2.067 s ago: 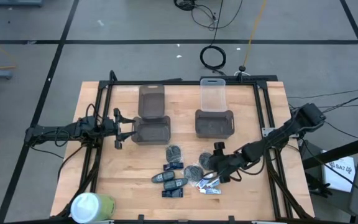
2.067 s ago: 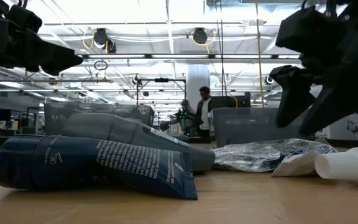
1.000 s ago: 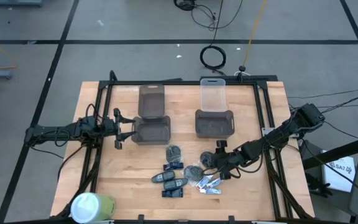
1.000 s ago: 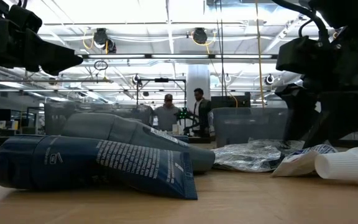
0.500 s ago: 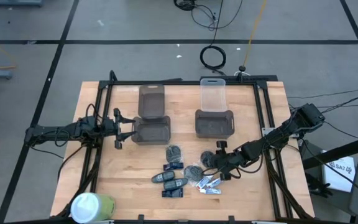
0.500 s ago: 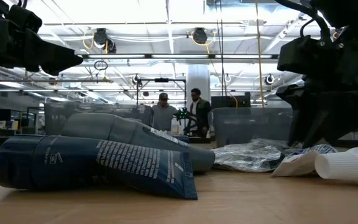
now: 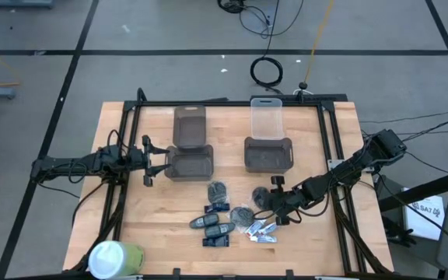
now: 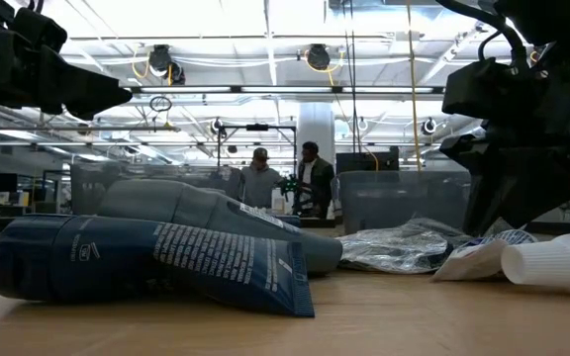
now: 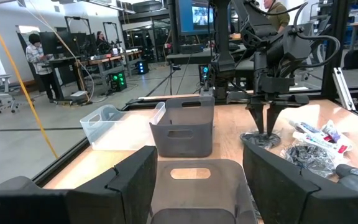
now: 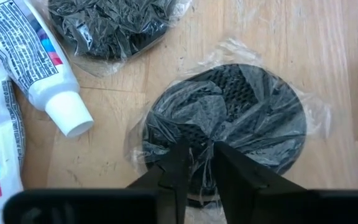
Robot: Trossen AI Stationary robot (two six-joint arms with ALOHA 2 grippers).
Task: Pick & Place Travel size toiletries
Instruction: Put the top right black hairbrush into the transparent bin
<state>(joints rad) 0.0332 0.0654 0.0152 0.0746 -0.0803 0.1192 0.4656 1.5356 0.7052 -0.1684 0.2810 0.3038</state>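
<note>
Your right gripper [image 10: 196, 163] pinches the wrapped dark puff [image 10: 229, 124] directly beneath it, nothing binned yet, remaining toiletries [image 7: 216, 225] lying just beside, left gripper [image 7: 152, 161] spread, idle.

Right pincer [image 10: 196, 163] lowered, fingers nearly closed; left pincer [image 7: 148, 162] spread, waiting.

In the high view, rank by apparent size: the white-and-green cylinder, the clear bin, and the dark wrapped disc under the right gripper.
1. White-and-green cylinder, largest.
2. Clear bin, somewhat smaller; standing taller, the cylinder is nearer the overhead camera, so this gap is unsure.
3. Dark wrapped disc, clearly smallest, partly hidden by the right gripper.
</note>
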